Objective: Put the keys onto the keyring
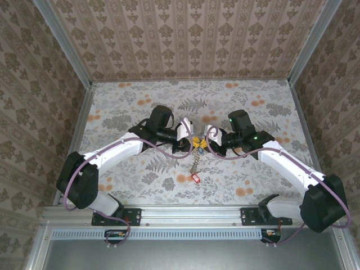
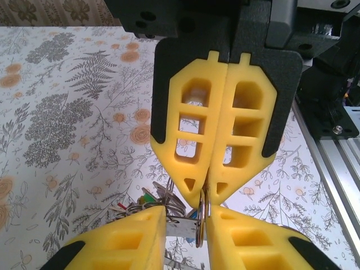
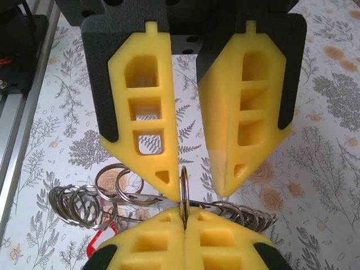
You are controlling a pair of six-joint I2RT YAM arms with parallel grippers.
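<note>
Both grippers meet over the middle of the table. My right gripper (image 3: pixel 184 218) (image 1: pixel 206 140) is shut on a metal split ring (image 3: pixel 183 188) of the keyring, held edge-on between its yellow pads. My left gripper (image 2: pixel 185 218) (image 1: pixel 191 140) faces it with its jaws apart, and the same ring (image 2: pixel 201 216) rests against one of its fingers (image 2: pixel 253 242). Several more grey rings (image 3: pixel 84 202) are strung on a metal bar behind. From the grippers a chain of rings (image 1: pixel 195 163) trails toward the near edge. It ends in a red-tagged key (image 1: pixel 197 178). Green and red tags (image 2: pixel 147 198) show behind the left fingers.
The flowered table top (image 1: pixel 140 101) is boxed in by patterned walls on three sides. An aluminium rail (image 1: pixel 191 216) carrying both arm bases runs along the near edge. The same rail (image 2: pixel 337 163) lies well away from the grippers.
</note>
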